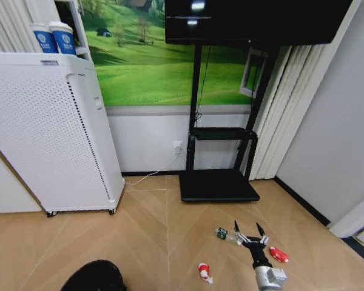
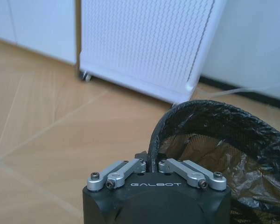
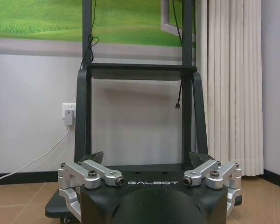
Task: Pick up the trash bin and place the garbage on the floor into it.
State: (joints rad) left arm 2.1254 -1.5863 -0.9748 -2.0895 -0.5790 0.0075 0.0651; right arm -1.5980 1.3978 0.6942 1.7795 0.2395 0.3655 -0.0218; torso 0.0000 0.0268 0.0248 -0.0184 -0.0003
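A: Head camera on a wood-pattern floor [image 1: 151,224], and the right gripper [image 1: 250,231] is out at about five o'clock in the picture, fingers spread wide in a V with nothing between them.

B: It sits right among the garbage. The clear plastic bottle with a green label [image 1: 222,233] lies just off its left fingertip, at roughly nine o'clock from the gripper. The red scrap [image 1: 278,254] is at four o'clock from it, close to the wrist, and the red-and-white scrap [image 1: 203,272] is down at seven o'clock. All three are flat on the floor, apart from each other.

A: And the trash bin [image 1: 94,277]?

B: A dark round shape at seven o'clock in the head view, cut by the lower edge. On the left wrist camera the left gripper [image 2: 151,161] is pinched closed on the trash bin's rim [image 2: 210,108], with the black liner bag crinkled inside.

A: The right wrist camera looks level across the floor, pads [image 3: 94,157] held wide apart, facing the black TV stand [image 3: 140,70] against the wall.

B: The tall white perforated appliance [image 1: 48,133] stands at ten o'clock in the head view, with two blue paper cups [image 1: 53,37] just behind its top. A white cable [image 1: 155,168] runs from a wall socket toward it.
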